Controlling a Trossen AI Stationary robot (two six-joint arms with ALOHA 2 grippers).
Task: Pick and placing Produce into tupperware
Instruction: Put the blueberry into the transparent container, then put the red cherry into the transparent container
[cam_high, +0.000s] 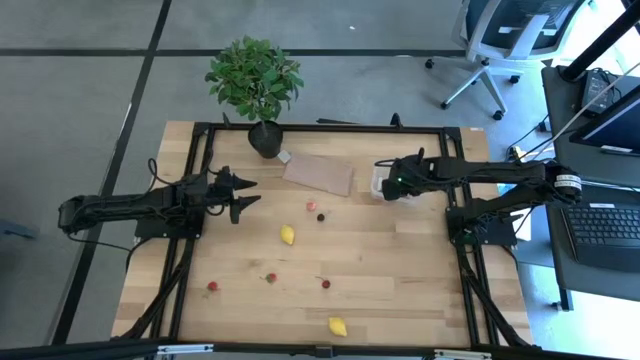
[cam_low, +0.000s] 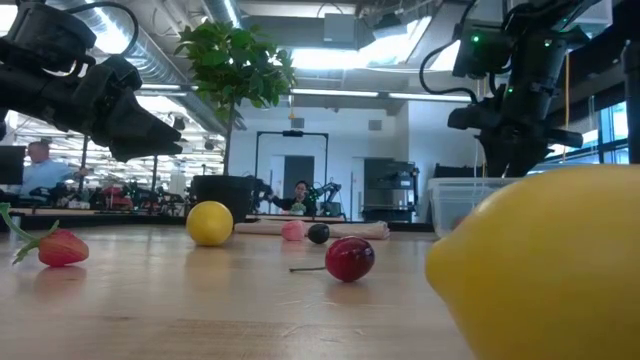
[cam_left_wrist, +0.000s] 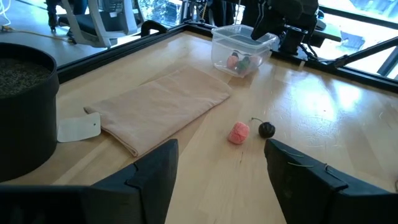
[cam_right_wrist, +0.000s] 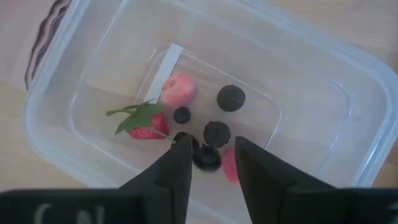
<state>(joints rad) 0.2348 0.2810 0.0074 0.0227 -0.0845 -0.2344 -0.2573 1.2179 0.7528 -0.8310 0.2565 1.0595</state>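
The clear tupperware stands at the table's far right, beside a brown sheet. In it lie a strawberry, a pink berry and several dark berries. My right gripper points down over the tub with a narrow gap between its fingers; a dark berry shows in that gap, lower in the tub. Loose produce lies on the table: two lemons, a pink berry, a dark cherry and small red pieces. My left gripper waits open at the left.
A potted plant stands at the far edge, its black pot close to my left gripper. The brown sheet lies flat between the pot and the tub. A black frame runs round the table top.
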